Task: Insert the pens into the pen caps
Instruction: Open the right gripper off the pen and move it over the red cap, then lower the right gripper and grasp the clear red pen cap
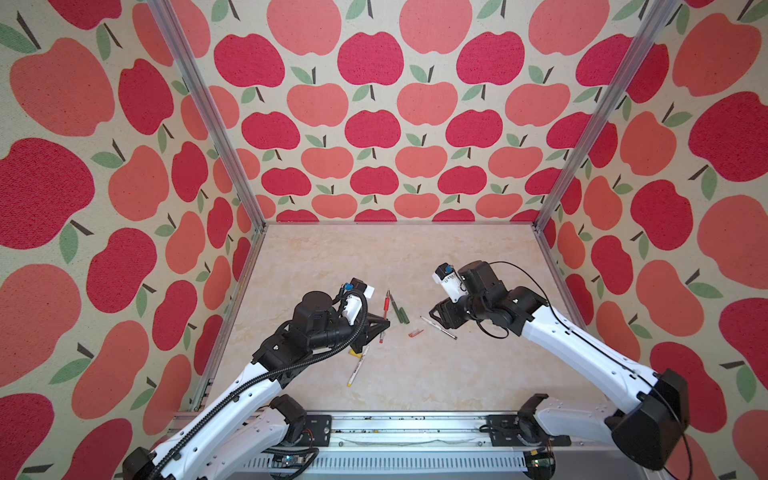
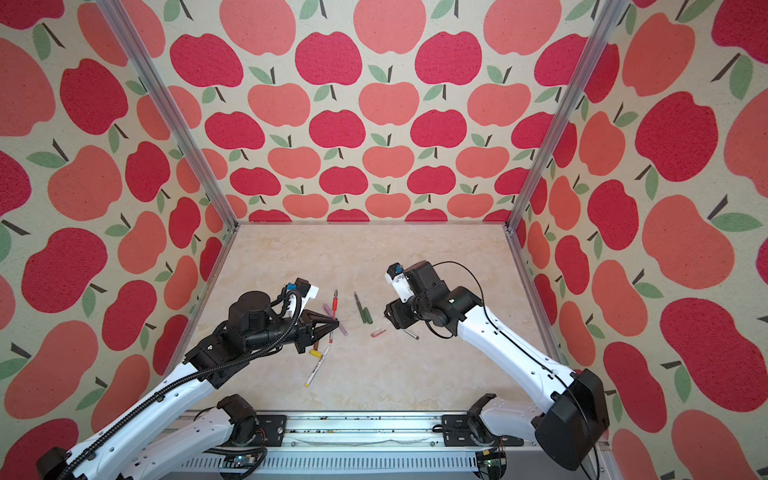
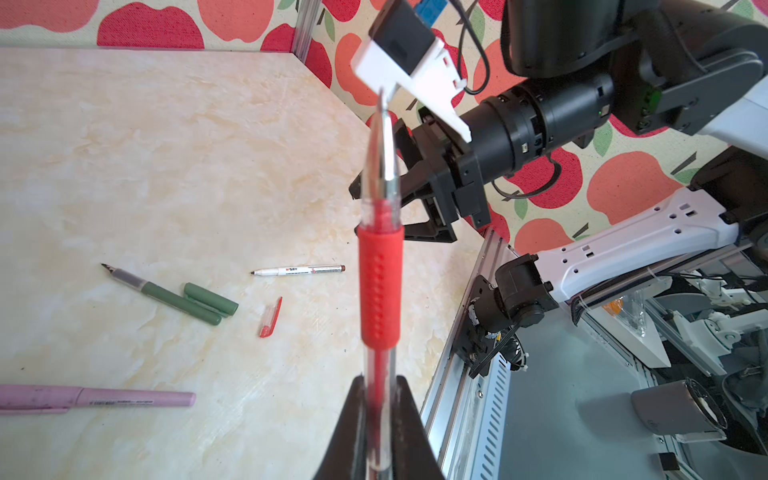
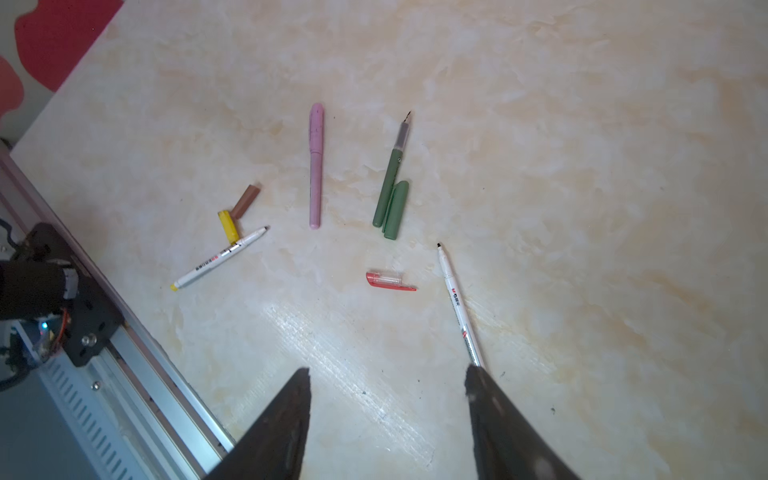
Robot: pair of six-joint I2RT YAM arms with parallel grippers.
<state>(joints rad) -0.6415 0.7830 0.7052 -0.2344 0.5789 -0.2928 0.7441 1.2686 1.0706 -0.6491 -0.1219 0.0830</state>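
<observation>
We look down on a cream, marble-patterned tabletop (image 1: 415,257), walled on three sides by cloth printed with red and pink apples (image 1: 370,124). Aluminium posts (image 1: 206,112) rise at the back corners and a metal rail (image 1: 399,428) runs along the near edge.

The left gripper (image 3: 380,384) is clamped around the red pen (image 3: 380,291), gripping the clear barrel behind the red rubber sleeve. The pen's metal tip points away from the gripper, above the table. The red cap (image 4: 388,280), clear with a red clip, lies flat on the table between the two grippers in both top views.

The right gripper (image 4: 386,374) hangs over the table with its jaws standing well apart and nothing between them. The red cap lies just ahead of that gap. The white pen with brown print (image 4: 457,299) lies on the surface with its tip pointing away. Its rear end runs in behind one fingertip (image 4: 476,386), and we cannot tell whether the two touch.

Farther from the right gripper, the dark green pen (image 4: 388,183) and the dark green cap (image 4: 397,210) lie side by side, touching. Beside them is the lilac pen (image 4: 316,166), with its cap on and no tip showing. Nearer the rail, the yellow cap (image 4: 227,226) touches both the brown cap (image 4: 245,201) and the white pen with yellow print (image 4: 220,257).
</observation>
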